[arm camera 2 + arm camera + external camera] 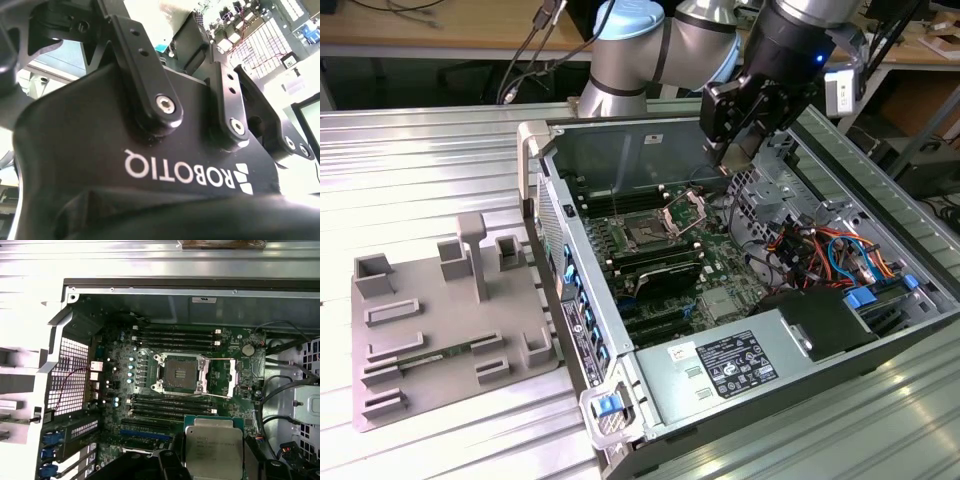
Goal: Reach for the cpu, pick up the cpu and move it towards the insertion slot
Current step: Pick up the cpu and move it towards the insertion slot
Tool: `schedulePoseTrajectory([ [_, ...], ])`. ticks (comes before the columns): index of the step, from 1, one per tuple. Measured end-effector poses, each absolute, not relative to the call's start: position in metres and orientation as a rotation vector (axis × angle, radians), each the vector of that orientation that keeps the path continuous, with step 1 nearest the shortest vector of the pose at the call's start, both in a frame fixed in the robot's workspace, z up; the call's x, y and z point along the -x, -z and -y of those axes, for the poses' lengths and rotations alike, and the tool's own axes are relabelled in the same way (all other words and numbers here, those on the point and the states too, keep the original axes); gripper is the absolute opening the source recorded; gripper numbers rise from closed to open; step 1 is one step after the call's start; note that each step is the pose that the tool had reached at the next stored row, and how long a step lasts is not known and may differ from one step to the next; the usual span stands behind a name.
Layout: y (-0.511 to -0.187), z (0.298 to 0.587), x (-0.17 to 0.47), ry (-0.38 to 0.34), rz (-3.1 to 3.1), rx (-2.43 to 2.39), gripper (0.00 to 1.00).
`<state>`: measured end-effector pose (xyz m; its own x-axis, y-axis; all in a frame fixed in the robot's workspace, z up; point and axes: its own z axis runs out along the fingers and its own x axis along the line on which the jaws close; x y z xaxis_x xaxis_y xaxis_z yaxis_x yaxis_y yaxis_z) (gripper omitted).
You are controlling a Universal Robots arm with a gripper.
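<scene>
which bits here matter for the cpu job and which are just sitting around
In the job: cpu, held at the gripper; insertion slot, frame open.

Lying about: grey tray, power supply, memory slots, cables.

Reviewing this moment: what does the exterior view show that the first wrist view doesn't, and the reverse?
The exterior view adds the grey tray on the exterior view's left, beside the computer case, and the gripper hanging above the circuit board. The first wrist view adds the cpu, silvery top up, held in the gripper, off to one side of the socket. Both share the insertion slot, frame open.
</scene>
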<state>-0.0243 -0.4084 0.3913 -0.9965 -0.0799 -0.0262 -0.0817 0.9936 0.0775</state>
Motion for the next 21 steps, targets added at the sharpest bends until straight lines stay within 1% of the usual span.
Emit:
schedulePoseTrajectory([
  [21,-0.3827,0.4084,0.0242,-0.123,-3.114,0.126,0.55],
])
